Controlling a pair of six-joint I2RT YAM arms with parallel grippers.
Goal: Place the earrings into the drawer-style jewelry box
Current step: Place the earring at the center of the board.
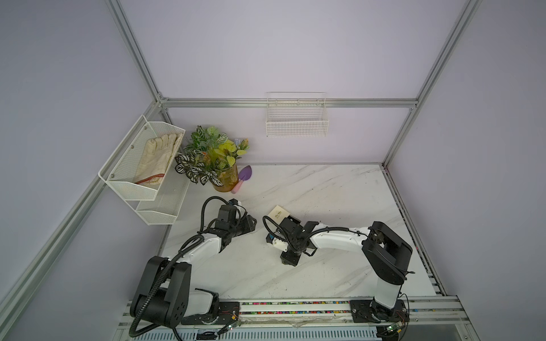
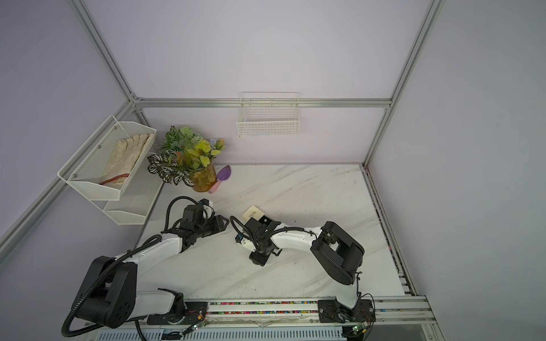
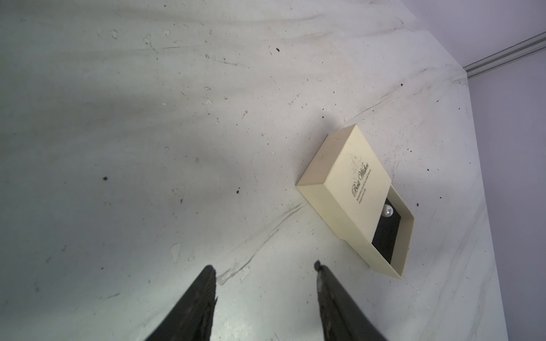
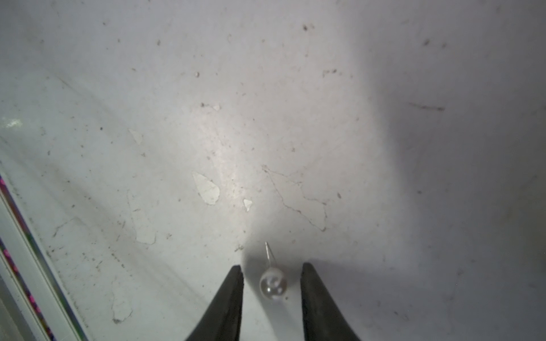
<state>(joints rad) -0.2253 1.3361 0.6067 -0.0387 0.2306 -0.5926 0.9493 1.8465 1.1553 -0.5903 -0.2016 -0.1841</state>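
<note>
**A:** Starting with the biggest thing, what carries everything?

**B:** A white marble-veined tabletop (image 1: 325,192), scuffed and speckled. Two black-and-white robot arms reach over it, the left arm (image 1: 206,245) and the right arm (image 1: 336,239), with their wrists near the middle.

**A:** And along the back?

**B:** A white mesh wall shelf (image 1: 124,165) holds cream fabric gloves (image 1: 156,156). Next to it stands a leafy artificial plant in an amber pot (image 1: 212,159), with a purple-bladed, pink-handled trowel (image 1: 243,177) beside the pot. All of these are well apart from the grippers.

**A:** Where is the box?

**B:** The small square cream-coloured cardboard jewelry box (image 3: 348,177), with dark script lettering on top, lies flat on the tabletop. In both top views it sits just behind the right arm's wrist. Its black-lined tray (image 3: 387,233) is slid partway out.

**A:** The grippers?

**B:** The left gripper (image 3: 264,267) hovers over bare tabletop near the jewelry box. Its black fingers are spread apart with nothing between them. The right gripper (image 4: 271,267) points down at the tabletop, its fingers narrowly apart and gripping nothing.

**A:** And the earrings?

**B:** One round pearl-white stud earring (image 3: 388,211) sits in the exposed tray, right at the lid's edge. The other earring (image 4: 273,285) lies on the tabletop between the right gripper's fingers, with a gap on each side. Its thin metal post points away from the wrist.
</note>
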